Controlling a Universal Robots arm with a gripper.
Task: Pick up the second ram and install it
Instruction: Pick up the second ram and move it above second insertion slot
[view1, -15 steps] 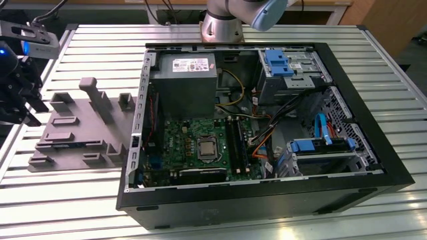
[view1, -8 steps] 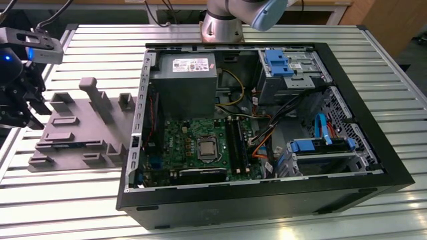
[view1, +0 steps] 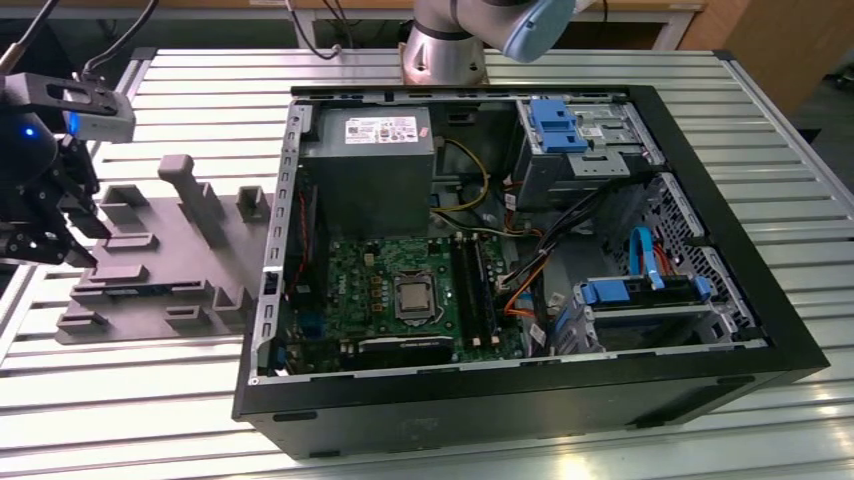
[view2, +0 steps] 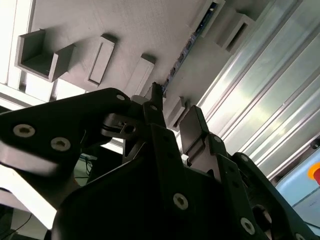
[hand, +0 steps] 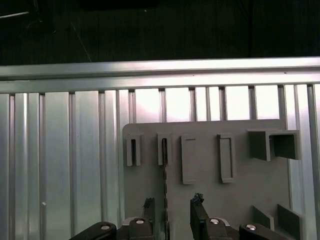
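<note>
1 open computer case (view1: 534, 410) on 1 slatted metal table (view1: 200, 80) holds 1 green motherboard (view1: 354, 290), 1 gray power supply (view1: 367, 170) and 2 blue drive caddies (view1: 554, 125). At the case's 9 o'clock in the exterior view: 1 gray fixture (view1: 174, 260), 1 ram stick (hand: 164, 170), and 1 gripper (hand: 172, 200) with 2 fingers (hand: 198, 207).

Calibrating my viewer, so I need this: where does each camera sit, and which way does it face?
Exterior view: raised off the table, looking down on the open computer case and gray fixture; shows the arm's base and gripper.
First wrist view: on the wrist, facing down past the open fingertips onto the fixture.
Second wrist view: behind the gripper, looking along its fingers at the fixture.
Both wrist views share the second ram, on edge in the fixture.
</note>
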